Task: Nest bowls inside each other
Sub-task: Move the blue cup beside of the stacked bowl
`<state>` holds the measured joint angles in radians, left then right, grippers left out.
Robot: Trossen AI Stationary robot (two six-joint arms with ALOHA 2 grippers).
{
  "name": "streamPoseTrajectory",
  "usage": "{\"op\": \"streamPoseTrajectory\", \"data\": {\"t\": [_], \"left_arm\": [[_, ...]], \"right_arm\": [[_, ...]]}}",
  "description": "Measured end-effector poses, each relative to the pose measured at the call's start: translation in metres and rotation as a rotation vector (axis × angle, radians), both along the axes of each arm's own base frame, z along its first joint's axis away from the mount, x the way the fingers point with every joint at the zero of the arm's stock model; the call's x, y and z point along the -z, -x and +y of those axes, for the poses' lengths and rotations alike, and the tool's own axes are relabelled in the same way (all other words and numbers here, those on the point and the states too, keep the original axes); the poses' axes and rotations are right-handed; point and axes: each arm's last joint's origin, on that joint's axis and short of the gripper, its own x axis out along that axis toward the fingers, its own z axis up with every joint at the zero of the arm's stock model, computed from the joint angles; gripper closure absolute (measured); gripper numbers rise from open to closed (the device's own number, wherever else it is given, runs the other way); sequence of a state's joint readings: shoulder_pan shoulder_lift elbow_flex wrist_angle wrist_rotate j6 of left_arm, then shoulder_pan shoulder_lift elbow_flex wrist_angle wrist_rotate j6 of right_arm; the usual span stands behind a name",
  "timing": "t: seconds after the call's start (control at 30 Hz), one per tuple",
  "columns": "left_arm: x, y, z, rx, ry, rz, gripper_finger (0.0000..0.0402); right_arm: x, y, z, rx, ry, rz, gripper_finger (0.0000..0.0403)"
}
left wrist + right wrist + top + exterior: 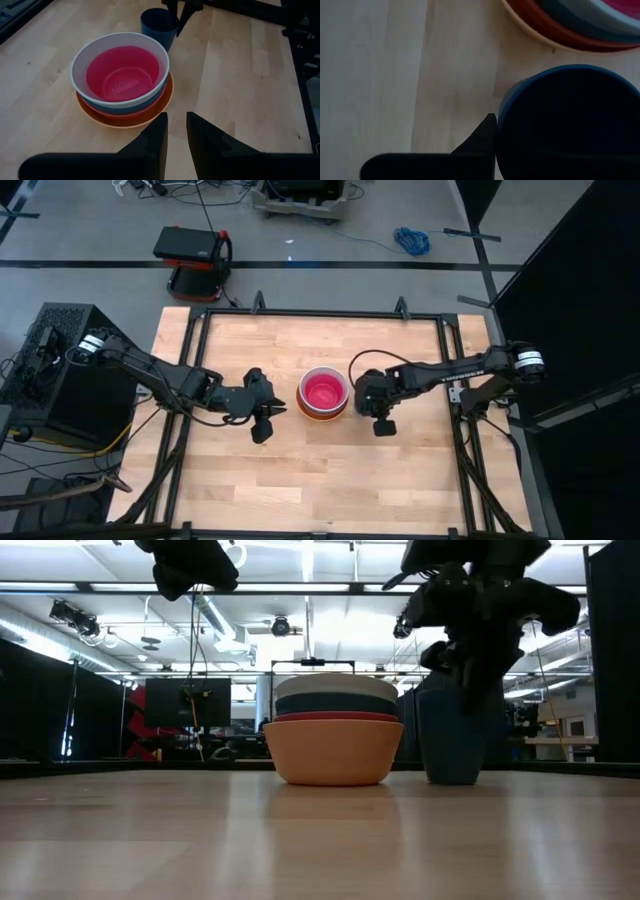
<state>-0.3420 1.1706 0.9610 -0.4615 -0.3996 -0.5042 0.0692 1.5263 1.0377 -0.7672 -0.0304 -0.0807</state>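
Small dark blue cup-like plastic bowl (159, 26) stood upright on wooden table (400, 470), just beside nested stack (122, 77), magenta-pink bowl innermost. Looked light, stiff, slick; rim wall best hold. Right gripper (468, 665) clamped on its rim. Left gripper (175, 132) hovered near stack, fingers slightly parted, empty. Stack rim could snag cup.

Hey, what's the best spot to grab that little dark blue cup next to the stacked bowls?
Grip the dark blue cup by its rim, coming straight down from above with one finger inside the wall and one outside. It stands upright and open-mouthed beside the bowl stack, and the right tool already sits at that rim.
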Motion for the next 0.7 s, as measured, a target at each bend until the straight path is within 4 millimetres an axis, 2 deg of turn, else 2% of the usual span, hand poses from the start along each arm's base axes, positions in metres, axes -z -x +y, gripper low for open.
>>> {"op": "streamPoseTrajectory", "data": {"t": [0.17,0.7], "left_arm": [[0.0000,0.0000,0.0000,-0.001,0.001,0.000,0.0344],[0.0000,0.0000,0.0000,-0.003,0.005,-0.001,0.0344]], "right_arm": [[-0.0105,-0.0051,0.0003,0.000,-0.003,-0.024,0.0403],[-0.0045,-0.0049,0.0003,0.036,-0.009,0.036,0.0403]]}}
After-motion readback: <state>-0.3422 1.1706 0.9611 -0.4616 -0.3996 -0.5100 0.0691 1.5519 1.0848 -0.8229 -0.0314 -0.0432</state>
